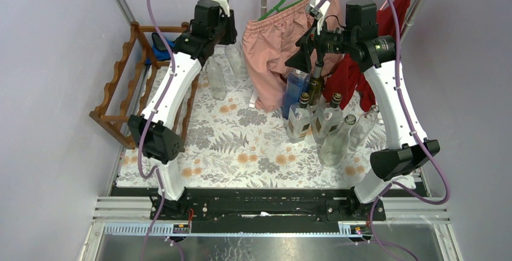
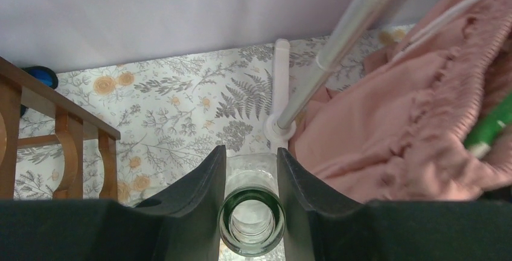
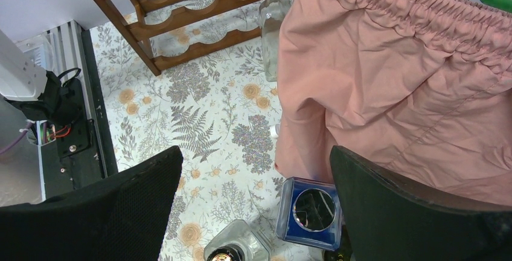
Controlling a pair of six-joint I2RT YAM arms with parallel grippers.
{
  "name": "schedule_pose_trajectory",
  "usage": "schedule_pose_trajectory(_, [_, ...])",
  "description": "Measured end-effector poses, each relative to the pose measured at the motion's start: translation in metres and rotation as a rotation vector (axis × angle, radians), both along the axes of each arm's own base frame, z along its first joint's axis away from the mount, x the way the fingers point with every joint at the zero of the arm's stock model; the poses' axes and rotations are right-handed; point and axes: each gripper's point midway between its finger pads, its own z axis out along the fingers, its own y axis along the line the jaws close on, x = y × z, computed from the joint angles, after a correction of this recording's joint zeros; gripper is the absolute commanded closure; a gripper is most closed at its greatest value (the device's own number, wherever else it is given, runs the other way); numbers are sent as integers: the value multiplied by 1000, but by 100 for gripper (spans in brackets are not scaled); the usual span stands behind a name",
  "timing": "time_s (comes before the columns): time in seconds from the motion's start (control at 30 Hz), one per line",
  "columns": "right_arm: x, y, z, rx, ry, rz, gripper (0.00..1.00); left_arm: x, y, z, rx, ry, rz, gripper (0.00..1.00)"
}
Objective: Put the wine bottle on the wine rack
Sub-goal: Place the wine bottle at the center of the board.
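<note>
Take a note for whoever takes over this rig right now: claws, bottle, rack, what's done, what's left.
Left claw: shut on the neck of the wine bottle, which is upright.
Right claw: open, holding nothing, above the other bottles.
Wine rack: table's left side, no bottle seen on it.
Done: bottle gripped.
To do: carry it to the rack, lay it in, release.

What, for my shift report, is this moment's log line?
left gripper: shut on clear bottle | right gripper: open | wine rack: bottle not placed
</note>
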Motion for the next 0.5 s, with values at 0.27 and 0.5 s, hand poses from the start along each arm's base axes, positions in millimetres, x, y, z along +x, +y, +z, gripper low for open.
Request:
schedule_pose_trajectory(0.27, [0, 0, 0, 0, 0, 0, 0, -31, -12, -11, 16, 48, -69, 100])
schedule_pose_trajectory(0.5, [-5, 0, 2, 6, 1, 11, 0, -91, -9, -50, 64, 182, -147, 100])
